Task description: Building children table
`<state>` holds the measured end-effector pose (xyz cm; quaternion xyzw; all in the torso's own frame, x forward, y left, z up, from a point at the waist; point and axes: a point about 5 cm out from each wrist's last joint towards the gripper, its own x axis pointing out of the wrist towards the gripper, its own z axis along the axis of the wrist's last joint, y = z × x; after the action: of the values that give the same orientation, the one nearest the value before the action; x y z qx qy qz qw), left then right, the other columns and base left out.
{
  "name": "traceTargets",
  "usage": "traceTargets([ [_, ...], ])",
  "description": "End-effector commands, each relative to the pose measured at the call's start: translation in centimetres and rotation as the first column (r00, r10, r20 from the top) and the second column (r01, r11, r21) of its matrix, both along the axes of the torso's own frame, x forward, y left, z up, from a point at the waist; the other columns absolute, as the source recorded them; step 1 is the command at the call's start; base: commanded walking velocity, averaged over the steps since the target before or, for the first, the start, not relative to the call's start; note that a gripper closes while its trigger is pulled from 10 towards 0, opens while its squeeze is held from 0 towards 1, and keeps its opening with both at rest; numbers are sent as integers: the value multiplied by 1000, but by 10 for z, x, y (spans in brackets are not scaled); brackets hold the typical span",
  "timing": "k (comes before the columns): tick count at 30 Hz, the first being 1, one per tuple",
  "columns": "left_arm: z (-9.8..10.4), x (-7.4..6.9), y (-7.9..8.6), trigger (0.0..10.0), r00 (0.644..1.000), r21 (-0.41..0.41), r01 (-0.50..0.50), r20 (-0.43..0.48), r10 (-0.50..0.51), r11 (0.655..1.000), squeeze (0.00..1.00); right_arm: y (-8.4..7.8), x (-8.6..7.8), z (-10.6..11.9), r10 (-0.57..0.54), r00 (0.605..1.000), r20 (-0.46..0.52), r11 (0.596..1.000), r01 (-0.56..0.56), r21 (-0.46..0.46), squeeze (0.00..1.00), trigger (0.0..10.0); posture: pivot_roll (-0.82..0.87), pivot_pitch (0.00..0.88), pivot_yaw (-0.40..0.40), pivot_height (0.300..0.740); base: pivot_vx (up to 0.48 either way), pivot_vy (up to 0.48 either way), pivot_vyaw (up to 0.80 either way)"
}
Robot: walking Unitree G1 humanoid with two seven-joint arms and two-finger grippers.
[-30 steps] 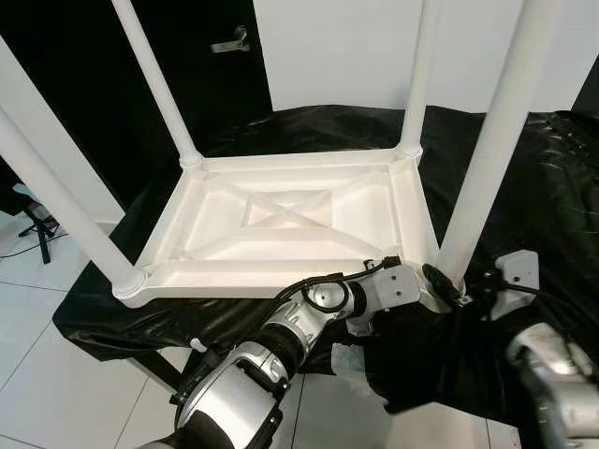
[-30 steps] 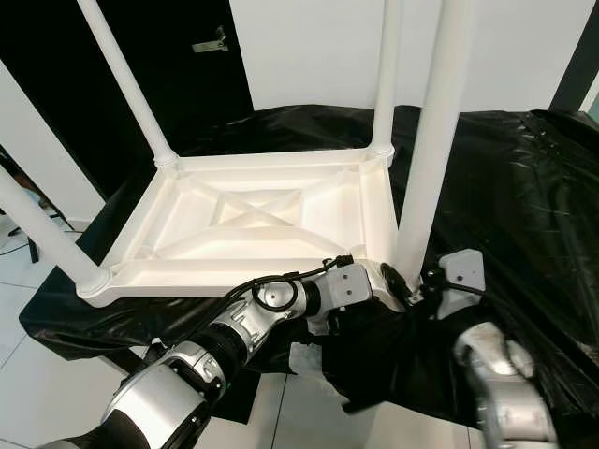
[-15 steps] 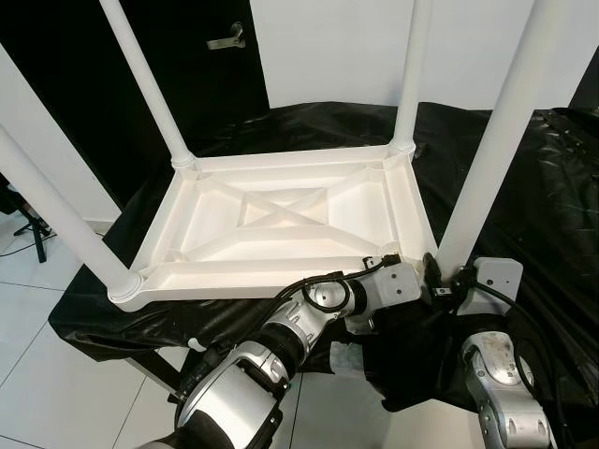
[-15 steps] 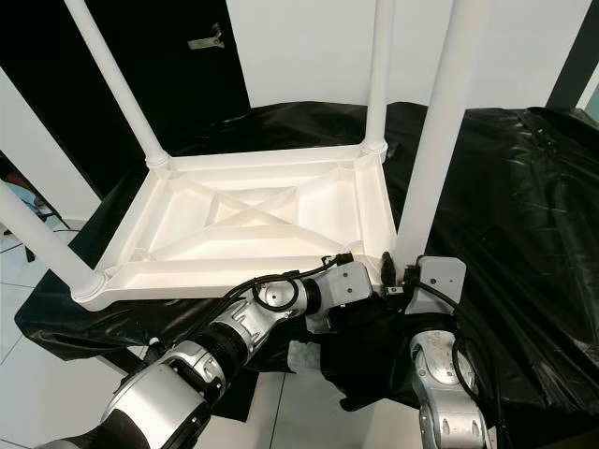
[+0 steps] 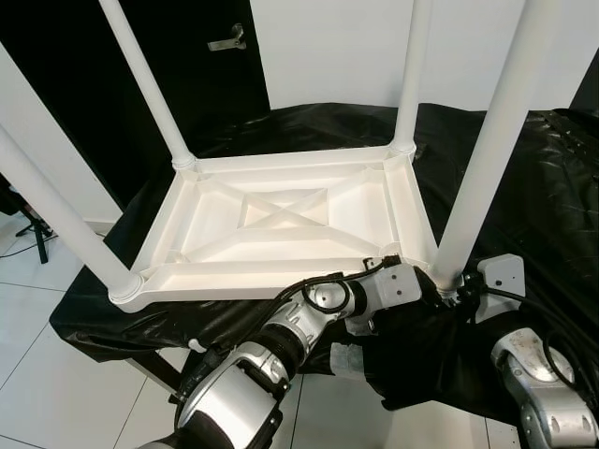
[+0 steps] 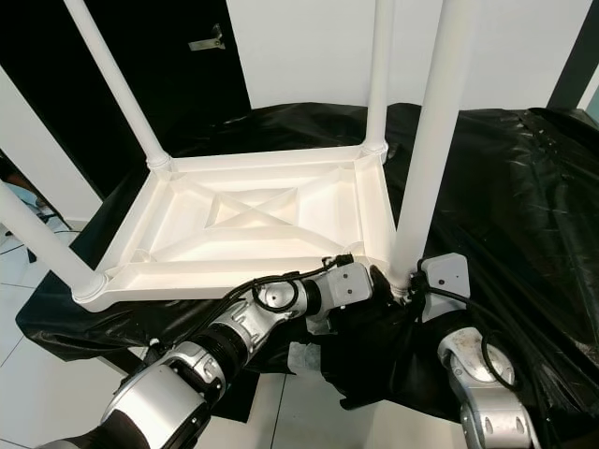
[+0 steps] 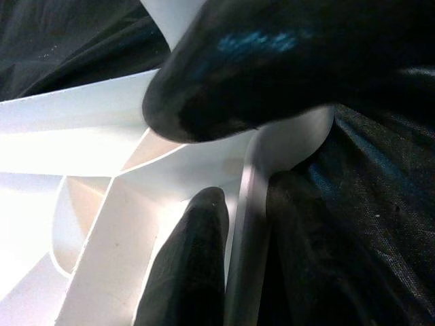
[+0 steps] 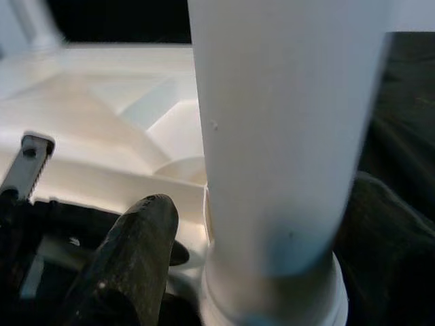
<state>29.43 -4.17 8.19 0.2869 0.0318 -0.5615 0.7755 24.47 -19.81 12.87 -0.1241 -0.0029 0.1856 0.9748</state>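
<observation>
The white children's table (image 5: 281, 267) lies upside down on a black cloth, its legs pointing up. My left gripper (image 5: 423, 281) is at the tabletop's near right corner. In the left wrist view its fingers (image 7: 190, 272) sit either side of the corner rim (image 7: 245, 197), shut on it. The near right leg (image 5: 482, 159) stands in that corner socket. My right gripper (image 5: 456, 292) is at the foot of this leg, and the leg (image 8: 272, 136) stands close before the right wrist camera.
The black cloth (image 5: 552, 187) covers a low platform and hangs over its front edge. White floor tiles (image 5: 37, 355) lie to the left. A dark wall with a door handle (image 5: 229, 40) and a white wall stand behind.
Over the last half second my right wrist has swung out to the right while staying at the leg's foot. The left gripper has kept its place at the corner.
</observation>
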Motion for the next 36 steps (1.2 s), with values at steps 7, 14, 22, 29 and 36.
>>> traceTargets([
  [7, -51, -24, 13, 10000, 984, 145, -79, -145, 100, 986, 0, -7, 7, 0, 122, 990, -66, 992, -123, -4, 0, 2824, 31, 0, 72, 740, 0, 0, 0],
  [14, -49, -21, 13, 10000, 985, 143, -87, -138, 107, 986, 0, -2, -1, -14, 163, 977, -140, 987, -160, 30, 0, 0, 31, 0, 69, 740, 0, 0, 0],
  [22, -48, -21, 12, 10000, 985, 141, -85, -136, 104, 986, 0, 11, -11, -24, -63, 991, -117, 985, 80, 152, 0, 0, 31, 0, 69, 740, 0, 0, 0],
  [29, -49, -20, 14, 10000, 985, 147, -85, -136, 105, 985, 0, -3, -24, -21, -444, 896, 17, 882, 433, 183, 0, 0, 27, 0, 82, 740, 0, 0, 0],
  [36, -48, -21, 13, 10000, 986, 147, -78, -135, 99, 986, 0, -2, -23, -21, -543, 839, -5, 817, 530, 227, 0, 0, 29, 0, 83, 740, 0, 0, 0],
])
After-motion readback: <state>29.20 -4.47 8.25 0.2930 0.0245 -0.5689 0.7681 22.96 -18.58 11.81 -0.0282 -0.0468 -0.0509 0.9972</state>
